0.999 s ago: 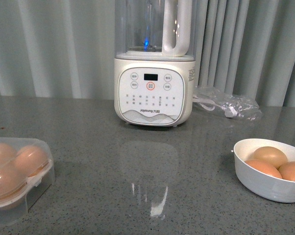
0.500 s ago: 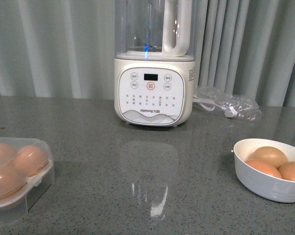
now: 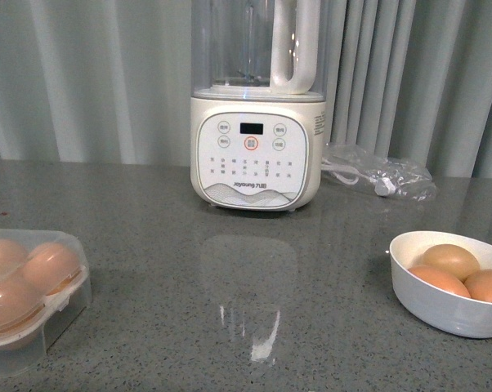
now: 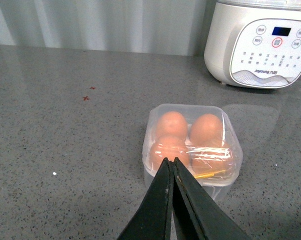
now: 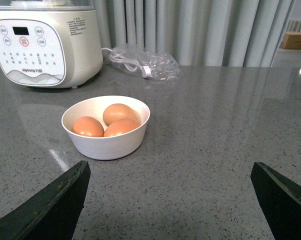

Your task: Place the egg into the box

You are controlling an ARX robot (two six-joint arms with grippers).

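Standing behind everything, the blender [image 3: 257, 147] is my landmark. Left of it, near me, sits the closed box [image 4: 192, 145], four eggs inside, my left jaws [image 4: 171, 162] pressed together above it. Right of it, the white bowl [image 5: 106, 142] holds three eggs [image 5: 116, 120] beyond my wide-apart right jaws [image 5: 170, 172]; a bagged cord [image 3: 381, 173] lies beside the blender on the surface [image 3: 230, 278].

Soft, even light is filling all three views, and shadows are staying faint. White glare is streaking the grey countertop [image 3: 262, 343] in the front view and glinting on the box lid [image 4: 210, 152]. Everything is reading sharp, without noticeable blur.
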